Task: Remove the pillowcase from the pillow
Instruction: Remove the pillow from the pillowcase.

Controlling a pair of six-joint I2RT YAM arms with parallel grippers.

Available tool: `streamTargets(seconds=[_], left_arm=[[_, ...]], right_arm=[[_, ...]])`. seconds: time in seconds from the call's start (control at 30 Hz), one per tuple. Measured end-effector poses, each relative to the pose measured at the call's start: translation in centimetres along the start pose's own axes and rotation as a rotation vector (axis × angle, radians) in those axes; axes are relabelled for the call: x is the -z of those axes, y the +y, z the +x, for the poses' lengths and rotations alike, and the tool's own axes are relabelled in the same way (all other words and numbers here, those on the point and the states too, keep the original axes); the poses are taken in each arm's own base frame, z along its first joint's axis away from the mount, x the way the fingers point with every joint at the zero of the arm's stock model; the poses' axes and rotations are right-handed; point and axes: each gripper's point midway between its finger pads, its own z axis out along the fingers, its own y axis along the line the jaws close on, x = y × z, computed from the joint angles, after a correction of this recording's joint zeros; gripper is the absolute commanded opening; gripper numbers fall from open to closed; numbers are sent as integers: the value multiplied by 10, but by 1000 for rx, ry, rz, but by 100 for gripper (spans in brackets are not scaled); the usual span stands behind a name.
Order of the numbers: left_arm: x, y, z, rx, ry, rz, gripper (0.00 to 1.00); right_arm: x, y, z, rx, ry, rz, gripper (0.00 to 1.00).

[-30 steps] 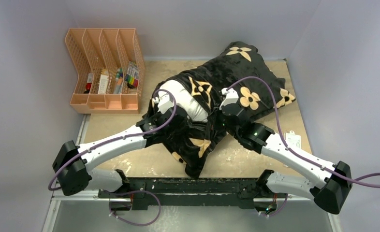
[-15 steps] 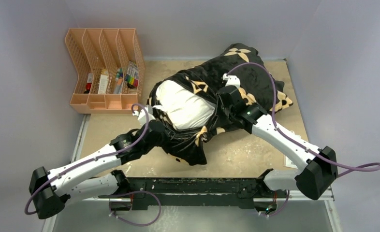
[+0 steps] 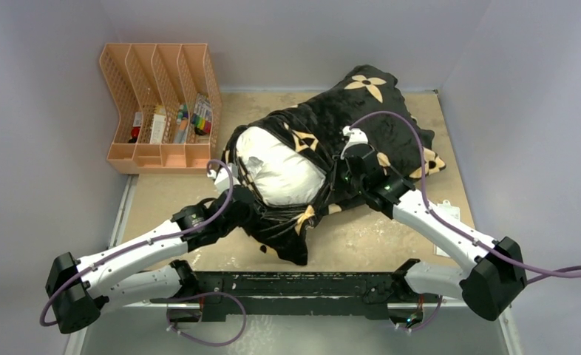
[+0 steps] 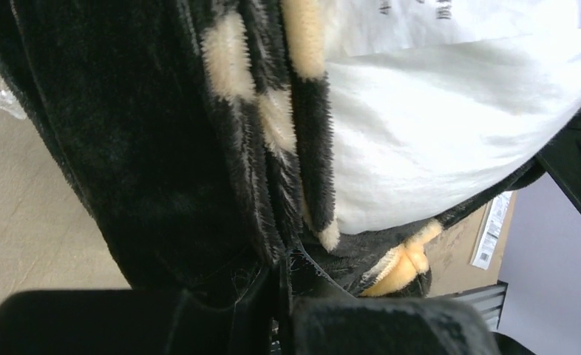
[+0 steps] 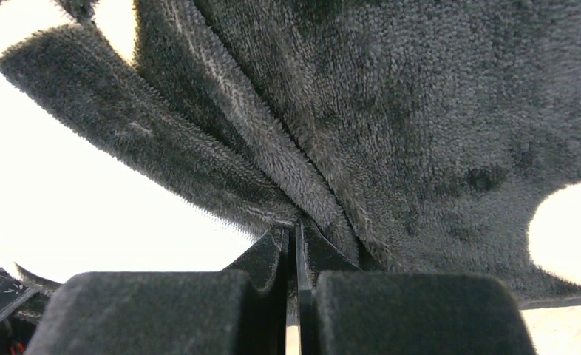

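The black plush pillowcase (image 3: 361,122) with tan flowers lies across the table middle, bunched toward the back right. The white pillow (image 3: 280,171) bulges out of its open near-left end. My left gripper (image 3: 252,211) is shut on the pillowcase's near-left hem; the left wrist view shows the black fabric (image 4: 162,148) pinched between the jaws, with the pillow (image 4: 435,133) at the right. My right gripper (image 3: 341,177) is shut on a fold of the pillowcase (image 5: 391,111) at the pillow's right side, its jaws closed on a pleat.
An orange mesh file organiser (image 3: 162,103) with markers and small items stands at the back left. A white label card (image 3: 449,214) lies on the tan table top at the right. Grey walls close in on three sides.
The left arm pulled to the front and to the left with the hem, baring more of the white pillow. The right gripper stayed near the pillow's right edge, still holding fabric.
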Motion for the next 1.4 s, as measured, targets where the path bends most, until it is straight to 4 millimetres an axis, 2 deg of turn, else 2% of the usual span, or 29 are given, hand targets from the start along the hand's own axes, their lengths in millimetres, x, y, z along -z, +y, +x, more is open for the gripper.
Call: streamTargets(seconds=[0.03, 0.07, 0.13, 0.2, 0.23, 0.3, 0.33, 0.4, 0.47, 0.57, 0.67, 0.7, 0.83, 0.93, 1.07, 1.23, 1.3, 1.4], left_arm=[[0, -2, -1, -9, 0, 6, 0], [1, -4, -1, -19, 2, 12, 5], [2, -10, -2, -48, 10, 26, 33], [3, -21, -3, -81, 20, 46, 57], [4, -27, -5, -92, 25, 59, 65], [9, -40, -9, -92, 24, 94, 72], [17, -61, -19, -78, 5, 152, 76], [19, -66, -22, -76, -1, 169, 77], [19, -70, -22, -70, -1, 183, 69], [12, -70, -17, -68, 15, 170, 46], [-5, -57, -5, -81, 50, 99, 18], [-8, -51, -2, -85, 59, 81, 2], [-6, -36, 5, -58, 69, 63, 0], [8, -26, 0, -1, 43, 87, 0], [22, -3, -4, 117, 1, 101, 0], [24, 22, 5, 222, -6, 126, 0], [16, 27, 11, 226, 2, 112, 0], [-5, 33, 27, 202, 35, 59, 0]], right_arm=[[1, 0, 0, -6, -2, -2, 0], [2, 1, -2, -20, -8, -2, 0], [6, 2, -3, -71, -22, -6, 0], [13, 3, -3, -117, -54, -25, 0], [17, 2, -2, -137, -70, -36, 0], [22, 3, -3, -160, -85, -50, 0], [19, 6, -4, -171, -80, -52, 0], [18, 6, -4, -182, -76, -51, 0], [17, 8, -5, -197, -79, -59, 0], [19, 14, -8, -216, -87, -87, 0], [19, 14, -8, -218, -89, -86, 0], [19, 12, -8, -211, -88, -77, 0], [19, 1, -13, -155, -78, -9, 0], [17, -6, -26, -111, -83, 47, 0], [11, -19, -37, -104, -79, 101, 0], [7, -14, -19, -94, -14, 27, 0], [9, -11, -11, -97, -6, -29, 0], [12, -10, 1, -103, 17, -94, 0]])
